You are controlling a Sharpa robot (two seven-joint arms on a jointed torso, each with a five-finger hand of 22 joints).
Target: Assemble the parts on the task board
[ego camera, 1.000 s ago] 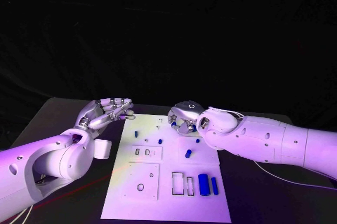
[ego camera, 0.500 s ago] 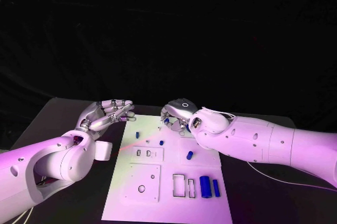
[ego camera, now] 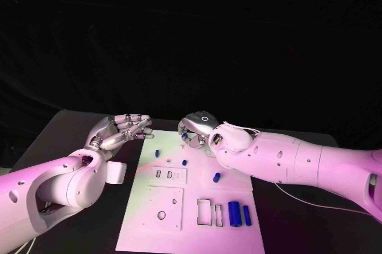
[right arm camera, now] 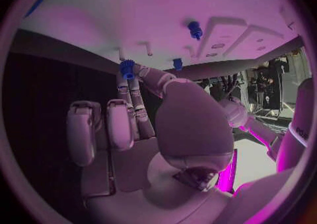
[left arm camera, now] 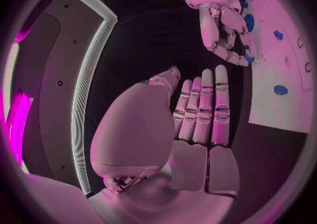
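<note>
You have the flat white rectangular task board [ego camera: 191,210] lying mid-table on the matte black table [ego camera: 64,132], with slots and round holes cut in it and small glossy blue parts on it; two long blue bars [ego camera: 238,213] lie side by side near its right edge. Your right hand [ego camera: 194,133] sits over the board's far end, fingertips pinching a small ridged blue part [right arm camera: 127,69]. Your left hand [ego camera: 121,130] hovers off the board's left edge, smooth silver fingers loosely curled, holding nothing

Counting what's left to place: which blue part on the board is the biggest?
The wide blue block near the board's front edge; a slimmer bar lies beside it, and the rest are much smaller.
</note>
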